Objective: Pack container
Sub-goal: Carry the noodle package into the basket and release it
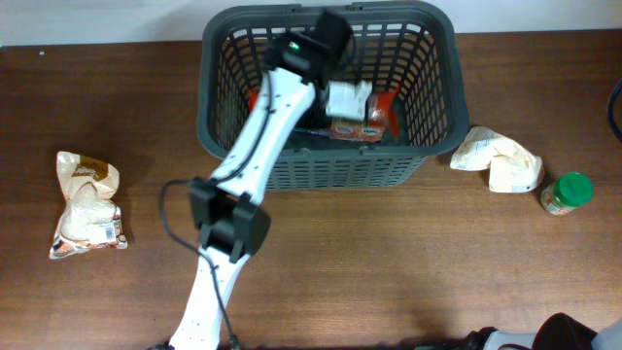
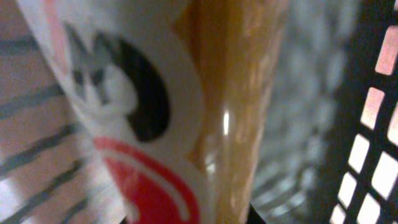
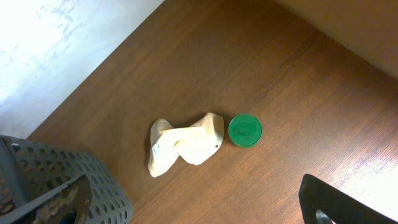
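The dark grey container (image 1: 442,39) stands at the back middle of the table. My left gripper (image 1: 338,73) reaches down into it and is shut on a white, red and orange packet (image 1: 348,99). That packet fills the left wrist view (image 2: 186,112), with the container's lattice wall (image 2: 357,130) behind it. Red packets (image 1: 385,117) lie on the container's floor. My right gripper (image 3: 199,214) is open and empty, above bare table to the right of the container (image 3: 37,162).
A cream bag (image 1: 501,160) and a green-lidded jar (image 1: 567,192) lie right of the container; both show in the right wrist view, the bag (image 3: 186,144) and the jar (image 3: 245,130). Another pale bag (image 1: 87,204) lies at the far left.
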Action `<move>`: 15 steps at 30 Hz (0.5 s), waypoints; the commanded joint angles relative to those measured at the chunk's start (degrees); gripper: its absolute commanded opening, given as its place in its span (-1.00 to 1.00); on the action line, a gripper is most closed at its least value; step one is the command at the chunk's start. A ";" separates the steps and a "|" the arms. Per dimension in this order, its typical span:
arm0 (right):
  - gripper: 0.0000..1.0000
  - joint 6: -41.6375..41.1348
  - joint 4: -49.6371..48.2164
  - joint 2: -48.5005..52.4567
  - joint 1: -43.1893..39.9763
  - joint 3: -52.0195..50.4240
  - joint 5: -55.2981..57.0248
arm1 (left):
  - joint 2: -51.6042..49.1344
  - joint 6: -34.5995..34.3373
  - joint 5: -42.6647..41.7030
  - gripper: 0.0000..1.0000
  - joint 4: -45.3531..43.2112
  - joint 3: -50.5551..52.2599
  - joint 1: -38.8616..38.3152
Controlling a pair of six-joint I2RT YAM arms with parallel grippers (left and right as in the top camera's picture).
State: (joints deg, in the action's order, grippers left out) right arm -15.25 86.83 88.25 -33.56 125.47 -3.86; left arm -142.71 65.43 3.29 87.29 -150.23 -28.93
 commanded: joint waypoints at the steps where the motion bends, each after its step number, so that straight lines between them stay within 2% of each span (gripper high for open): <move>1: 0.97 -0.50 -0.02 0.04 -0.26 0.22 0.92 | 1.03 -1.77 0.35 -0.97 1.36 -1.66 -1.22; 5: 0.97 -0.50 -0.02 0.04 -0.26 0.22 0.92 | 0.42 -1.79 -0.90 -0.96 2.32 -1.66 -2.03; 6: 0.97 -0.50 -0.02 0.04 -0.26 0.22 0.92 | 0.46 -1.81 -0.72 -0.79 2.38 -1.68 -2.19; 8: 0.97 -0.50 -0.02 0.04 -0.26 0.22 0.92 | 1.09 -4.74 0.94 -0.26 1.99 -1.68 -2.54; 9: 0.97 -0.50 -0.02 0.04 -0.26 0.22 0.92 | 1.64 -6.95 1.84 0.07 1.68 -1.68 -2.58; 11: 0.97 -0.50 -0.02 0.04 -0.26 0.22 0.92 | 3.13 -10.69 3.17 0.98 1.33 -1.68 -2.58; 15: 0.97 -0.50 -0.02 0.04 -0.26 0.22 0.92 | 8.57 -15.10 4.39 0.99 1.27 -1.75 -1.51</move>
State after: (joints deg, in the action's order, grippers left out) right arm -15.27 86.83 88.27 -33.56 125.47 -3.84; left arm -141.91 56.29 5.61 88.68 -150.47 -31.55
